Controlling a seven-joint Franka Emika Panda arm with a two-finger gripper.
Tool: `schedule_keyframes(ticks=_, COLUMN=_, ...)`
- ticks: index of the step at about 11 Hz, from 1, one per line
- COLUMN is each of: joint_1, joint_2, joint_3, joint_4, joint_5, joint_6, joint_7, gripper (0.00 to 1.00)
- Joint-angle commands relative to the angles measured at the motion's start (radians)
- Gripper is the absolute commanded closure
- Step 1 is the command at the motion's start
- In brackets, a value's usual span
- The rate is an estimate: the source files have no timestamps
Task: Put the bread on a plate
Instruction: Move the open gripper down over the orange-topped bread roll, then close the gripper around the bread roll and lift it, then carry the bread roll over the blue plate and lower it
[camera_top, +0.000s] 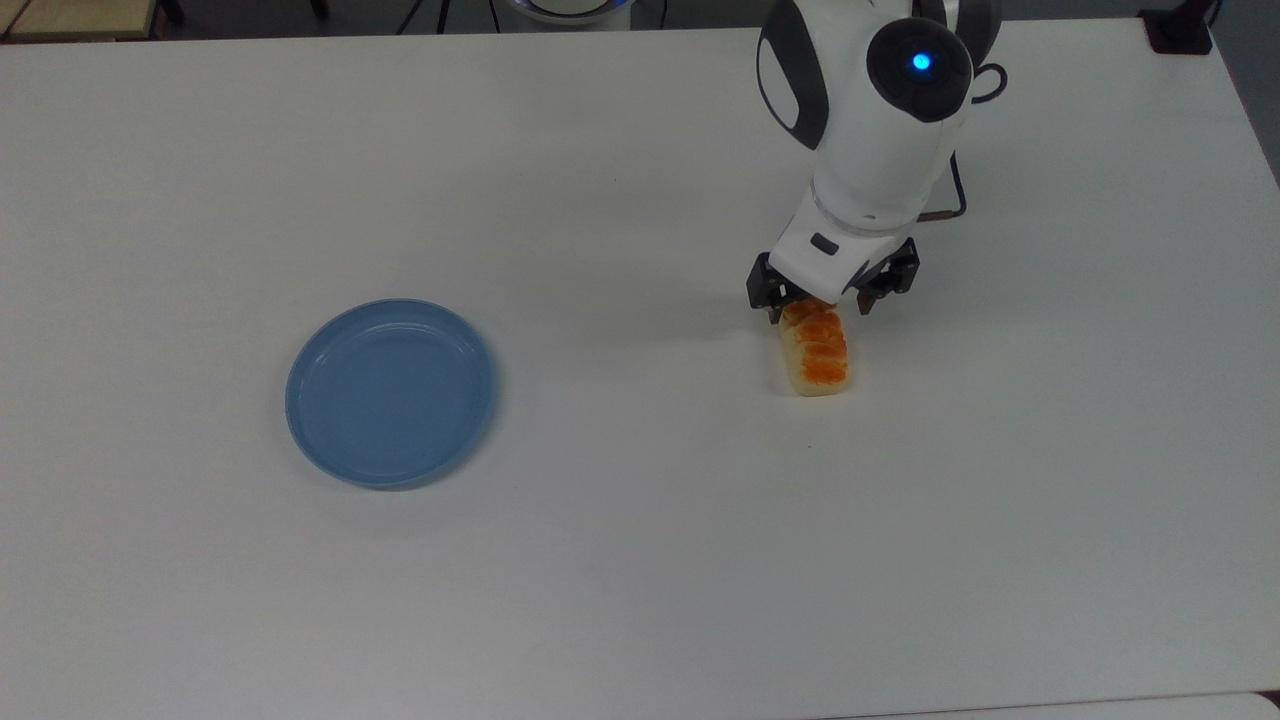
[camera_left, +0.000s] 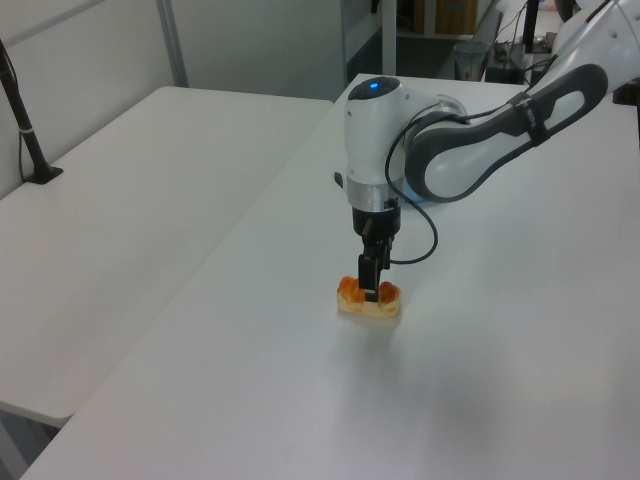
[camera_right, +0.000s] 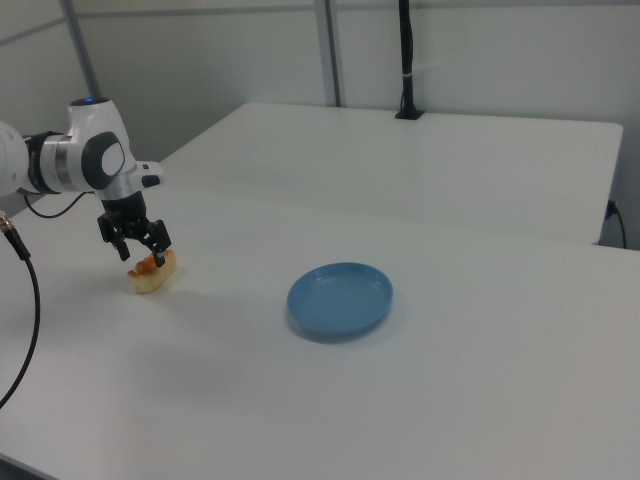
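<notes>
Oblong bread (camera_top: 818, 355), glossy orange segmented top, cream sides. Gripper (camera_top: 822, 308) fingers spread wide, straddling its end. Round blue plate (camera_top: 390, 392) well apart.

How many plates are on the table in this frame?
1. The plate lies bare toward the top view's left, well apart from the bread, where the gripper is. In the left view the arm hides it.

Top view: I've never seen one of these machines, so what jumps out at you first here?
The big white robot arm at the top view's upper right, its black gripper open astride the far end of a small orange-topped bread lying on the white table. Next comes the round light-blue plate, empty, well off toward the top view's left, apart from both bread and arm.
</notes>
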Motion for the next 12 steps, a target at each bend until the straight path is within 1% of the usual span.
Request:
schedule_keyframes(ticks=1, joint_1=0.020, joint_2=0.051, joint_3=-0.012, joint_4=0.025, joint_5=-0.033, joint_6=0.061, joint_7=0.063, gripper=0.10)
schedule_keyframes(ticks=2, joint_1=0.023, joint_2=0.071, joint_3=-0.012, joint_4=0.029, joint_5=-0.050, joint_6=0.075, joint_7=0.068, gripper=0.12)
schedule_keyframes(ticks=3, joint_1=0.027, joint_2=0.077, joint_3=-0.012, joint_4=0.029, joint_5=-0.062, joint_6=0.076, joint_7=0.069, gripper=0.18)
schedule_keyframes(ticks=5, joint_1=0.028, joint_2=0.071, joint_3=-0.014, joint_4=0.029, joint_5=-0.074, joint_6=0.070, joint_7=0.065, gripper=0.38)
schedule_keyframes(ticks=6, joint_1=0.024, joint_2=0.055, joint_3=-0.021, joint_4=0.029, joint_5=-0.074, joint_6=0.061, joint_7=0.056, gripper=0.44)
schedule_keyframes(ticks=7, joint_1=0.013, joint_2=0.029, joint_3=-0.024, joint_4=0.029, joint_5=-0.074, joint_6=0.057, joint_7=0.027, gripper=0.44)
schedule_keyframes(ticks=8, joint_1=-0.012, joint_2=0.007, joint_3=-0.039, joint_4=0.029, joint_5=-0.074, joint_6=0.023, joint_7=-0.030, gripper=0.44)
schedule_keyframes(ticks=9, joint_1=-0.053, joint_2=-0.018, joint_3=-0.050, joint_4=0.029, joint_5=-0.073, joint_6=-0.023, joint_7=-0.117, gripper=0.44)
schedule_keyframes(ticks=10, joint_1=-0.097, joint_2=-0.031, joint_3=-0.052, joint_4=0.029, joint_5=-0.073, joint_6=-0.037, joint_7=-0.192, gripper=0.44)
schedule_keyframes(ticks=11, joint_1=-0.166, joint_2=-0.033, joint_3=-0.066, joint_4=0.029, joint_5=-0.076, joint_6=-0.042, joint_7=-0.251, gripper=0.42)
schedule_keyframes(ticks=12, joint_1=-0.241, joint_2=-0.022, joint_3=-0.072, joint_4=0.030, joint_5=-0.076, joint_6=-0.042, joint_7=-0.354, gripper=0.42)
